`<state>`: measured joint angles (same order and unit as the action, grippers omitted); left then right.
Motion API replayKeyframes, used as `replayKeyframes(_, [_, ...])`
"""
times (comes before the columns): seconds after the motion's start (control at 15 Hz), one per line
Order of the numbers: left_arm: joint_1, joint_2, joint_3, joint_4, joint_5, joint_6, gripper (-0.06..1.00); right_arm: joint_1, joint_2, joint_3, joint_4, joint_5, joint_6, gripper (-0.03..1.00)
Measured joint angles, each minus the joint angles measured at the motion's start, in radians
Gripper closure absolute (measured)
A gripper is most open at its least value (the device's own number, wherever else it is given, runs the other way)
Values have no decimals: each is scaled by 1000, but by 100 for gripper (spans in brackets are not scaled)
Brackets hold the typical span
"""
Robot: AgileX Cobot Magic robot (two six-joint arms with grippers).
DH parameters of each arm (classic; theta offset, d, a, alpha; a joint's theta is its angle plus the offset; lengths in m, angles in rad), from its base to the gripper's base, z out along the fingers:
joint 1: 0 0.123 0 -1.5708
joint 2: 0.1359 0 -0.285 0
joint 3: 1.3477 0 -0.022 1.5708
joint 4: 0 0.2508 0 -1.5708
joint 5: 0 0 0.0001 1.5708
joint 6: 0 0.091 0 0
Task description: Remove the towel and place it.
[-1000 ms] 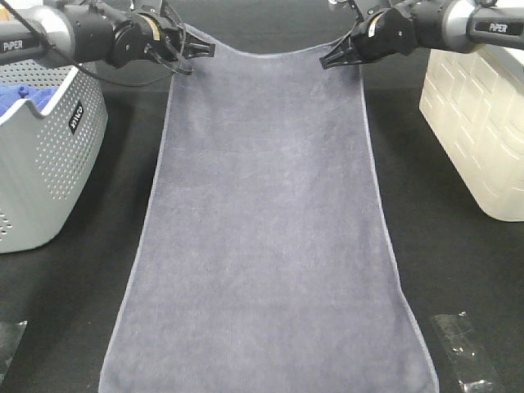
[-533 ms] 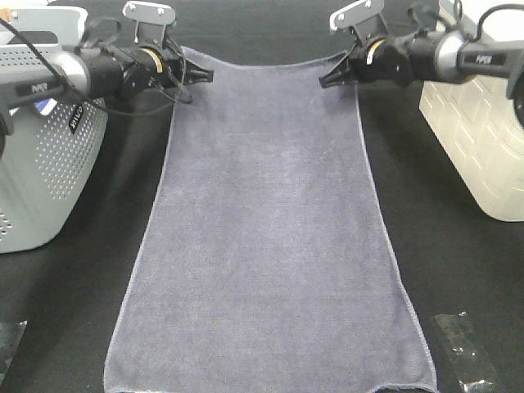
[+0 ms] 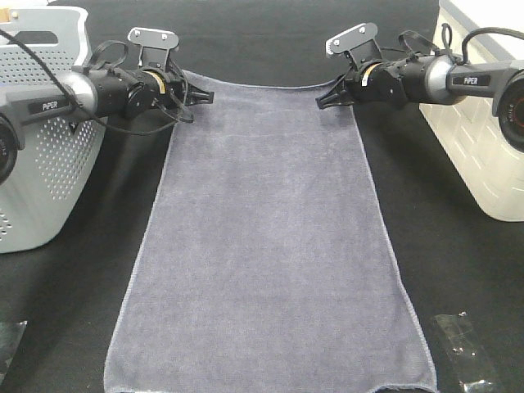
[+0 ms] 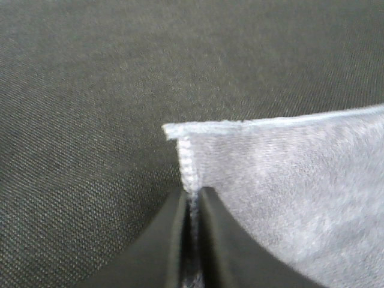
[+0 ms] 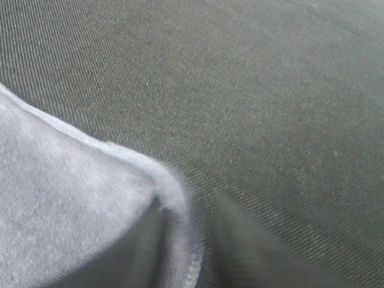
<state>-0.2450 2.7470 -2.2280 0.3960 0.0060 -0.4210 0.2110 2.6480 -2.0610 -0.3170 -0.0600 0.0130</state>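
Item: towel (image 3: 266, 237), one piece, greyish-lavender, long rectangle with a stitched hem. Location: spread flat on the dark table (image 3: 458, 270), running from the far middle to the near edge of the overhead view, between the grey basket (image 3: 41, 180) on the left and the white bin (image 3: 483, 139) on the right; touching neither. Condition: smooth, no folds, short soft pile; side edges flare slightly toward the near end; far edge sags a little between its two corners; both near corners just visible at the edge of the view. Status of task: judged nearly complete, since the towel is out and laid full length on the table; what appears left is letting go of the two far corners and drawing both arms clear. Left gripper (image 4: 192, 201): at the far-left corner, jaws narrow with a thin gap, the hem lying between them; whether they pinch it or have just slackened cannot be told. Right gripper (image 5: 192, 210): at the far-right corner, jaws parted in its wrist view, the corner draped over one finger (image 5: 126, 252) and raised slightly off the table, apparently released. Also present: two scraps of clear tape, one (image 3: 463, 348) near right and one (image 3: 10, 344) near left on the table.
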Motion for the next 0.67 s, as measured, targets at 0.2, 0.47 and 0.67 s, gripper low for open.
replayKeyframes(0.2, [0, 0, 0, 0, 1, -8, 47, 0, 0, 0, 8, 2, 0, 36])
replayKeyframes(0.47, [0, -29, 0, -1, 13, -9, 25, 0, -37, 1, 23, 73, 0, 30])
replayKeyframes(0.67, [0, -98, 0, -4, 18, -9, 25, 0, -97, 1, 74, 134, 0, 30])
